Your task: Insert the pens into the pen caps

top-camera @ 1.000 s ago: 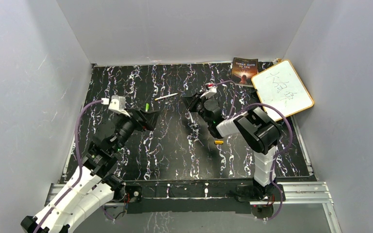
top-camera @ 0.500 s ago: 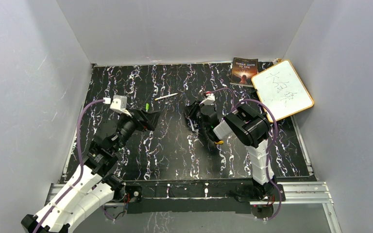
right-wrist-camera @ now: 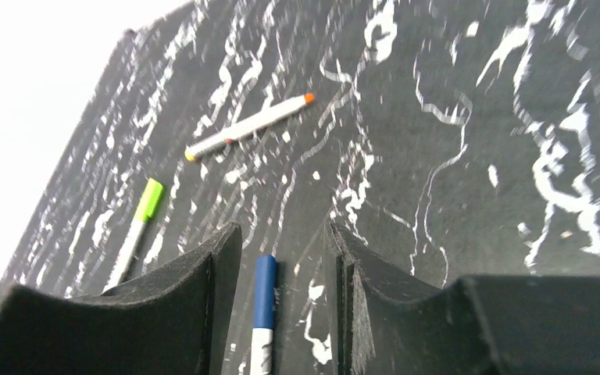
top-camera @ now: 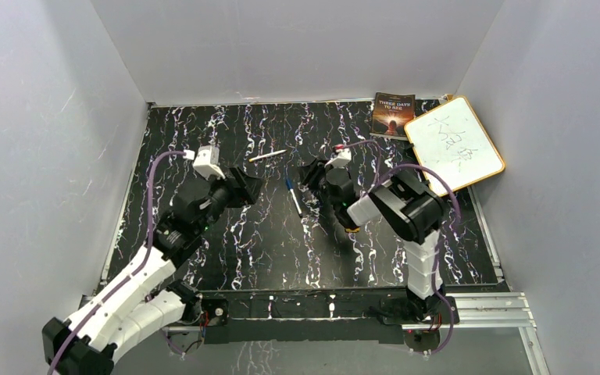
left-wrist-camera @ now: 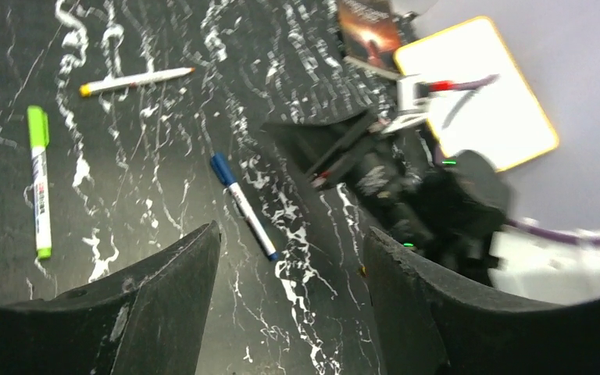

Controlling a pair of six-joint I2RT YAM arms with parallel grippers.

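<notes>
Pens are three in number, all lying flat on the black marbled table (top-camera: 266, 234). The blue pen (right-wrist-camera: 263, 301) lies in the middle. In the right wrist view its blue end shows between the two fingers of the right gripper (right-wrist-camera: 283, 230). The jaws stand apart with a gap on each side, so this pen is released and not grasped. The green pen (left-wrist-camera: 39, 183) lies more to the left, near the left gripper (left-wrist-camera: 291, 234), whose jaws are wide apart and hold nothing. The whitish pen (left-wrist-camera: 137, 80), with an orange tip and a yellow end, lies farther back, apart from both grippers. At the far right corner are a whiteboard (top-camera: 455, 144) and a book (top-camera: 393, 114).
</notes>
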